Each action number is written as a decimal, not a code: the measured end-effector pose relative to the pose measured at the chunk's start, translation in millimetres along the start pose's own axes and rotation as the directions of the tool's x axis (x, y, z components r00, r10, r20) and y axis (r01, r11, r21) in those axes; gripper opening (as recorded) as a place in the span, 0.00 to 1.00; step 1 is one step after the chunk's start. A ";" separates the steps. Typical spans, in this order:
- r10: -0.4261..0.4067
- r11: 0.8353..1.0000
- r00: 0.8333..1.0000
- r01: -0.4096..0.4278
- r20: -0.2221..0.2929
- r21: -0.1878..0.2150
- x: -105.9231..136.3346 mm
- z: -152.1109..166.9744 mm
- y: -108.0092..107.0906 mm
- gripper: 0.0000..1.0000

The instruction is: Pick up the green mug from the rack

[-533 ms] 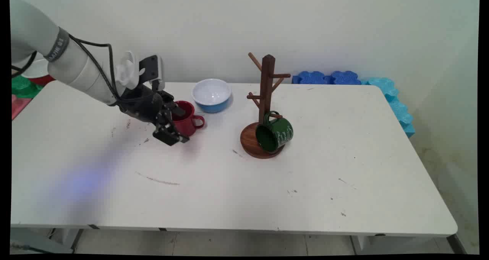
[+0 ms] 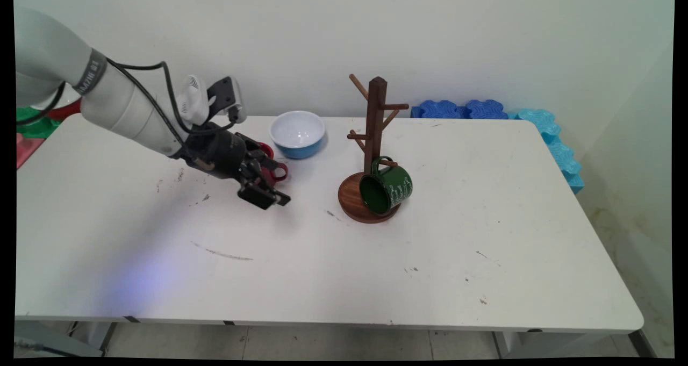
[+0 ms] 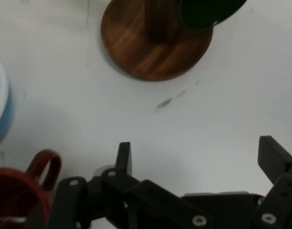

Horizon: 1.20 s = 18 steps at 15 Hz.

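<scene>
Gripper [image 3: 196, 157] open, empty, beside red mug [image 3: 19, 195]

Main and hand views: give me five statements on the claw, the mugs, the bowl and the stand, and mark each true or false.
1. The claw is open and holds nothing. True.
2. The red mug sits between the claw's fingers. False: in the hand view it lies outside the left finger, with bare table between the fingers.
3. The green mug hangs on the stand. True: it hangs by its handle from a low peg, above the round base.
4. The bowl is green inside. False: white inside, blue outside.
5. The bowl stands on the stand's base. False: it stands on the table, apart from the stand.
</scene>
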State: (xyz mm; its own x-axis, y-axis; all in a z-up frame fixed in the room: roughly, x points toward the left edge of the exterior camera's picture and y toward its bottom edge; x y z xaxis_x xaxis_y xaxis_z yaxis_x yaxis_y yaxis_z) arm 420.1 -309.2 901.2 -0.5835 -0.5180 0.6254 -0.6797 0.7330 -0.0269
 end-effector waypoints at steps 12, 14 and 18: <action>-0.220 0.976 0.969 0.218 -0.114 -0.027 4.2 44.6 26.4 1.00; -0.256 0.967 0.958 0.254 -0.126 -0.035 3.9 54.0 31.6 1.00; -0.315 0.949 0.937 0.310 -0.151 -0.051 6.0 70.7 40.2 1.00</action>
State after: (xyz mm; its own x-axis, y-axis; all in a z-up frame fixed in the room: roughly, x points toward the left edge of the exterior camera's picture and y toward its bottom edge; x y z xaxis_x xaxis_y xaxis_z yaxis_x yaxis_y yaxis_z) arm 357.8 -314.0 848.8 -0.2657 -0.6493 0.7126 -0.8037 0.5574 0.2082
